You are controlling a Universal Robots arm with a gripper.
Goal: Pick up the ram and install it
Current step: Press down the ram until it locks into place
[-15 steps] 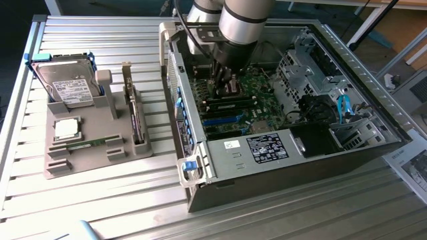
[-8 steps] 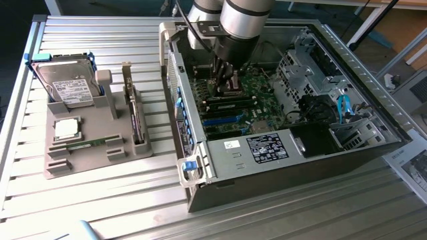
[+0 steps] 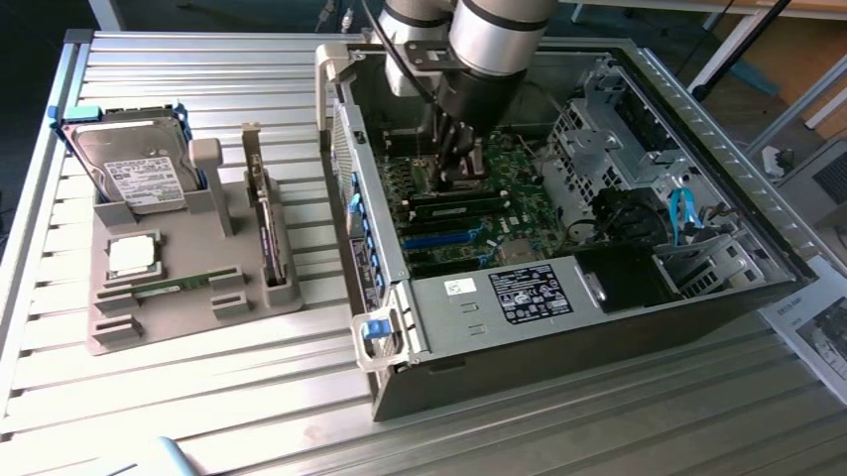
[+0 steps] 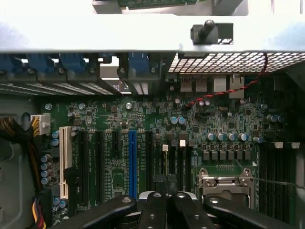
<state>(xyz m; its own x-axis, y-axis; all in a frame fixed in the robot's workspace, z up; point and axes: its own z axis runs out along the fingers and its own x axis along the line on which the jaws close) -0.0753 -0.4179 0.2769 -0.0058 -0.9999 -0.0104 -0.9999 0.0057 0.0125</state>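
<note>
The ram (image 3: 170, 288) is a thin green stick standing in a memory slot on the motherboard, beside the processor socket. My gripper (image 3: 457, 169) is right at it, lowered inside the open computer case (image 3: 556, 297) above the green motherboard (image 4: 157, 124). In the wrist view the black fingers (image 4: 155, 210) meet at the gripper (image 4: 167, 188), shut, with nothing showing between them. They hover close to the board between the blue slot (image 4: 132, 162) and the processor socket (image 4: 224, 183). Dark memory slots (image 4: 276, 171) lie beside the socket.
The grey fixture tray holds a hard drive (image 3: 133, 169) and an upright expansion card (image 3: 272, 238). The case walls, a drive cage (image 3: 596, 129), the power supply (image 3: 530, 293) and loose cables (image 3: 681, 213) crowd the gripper. A red wire (image 4: 224, 93) crosses the board's edge.
</note>
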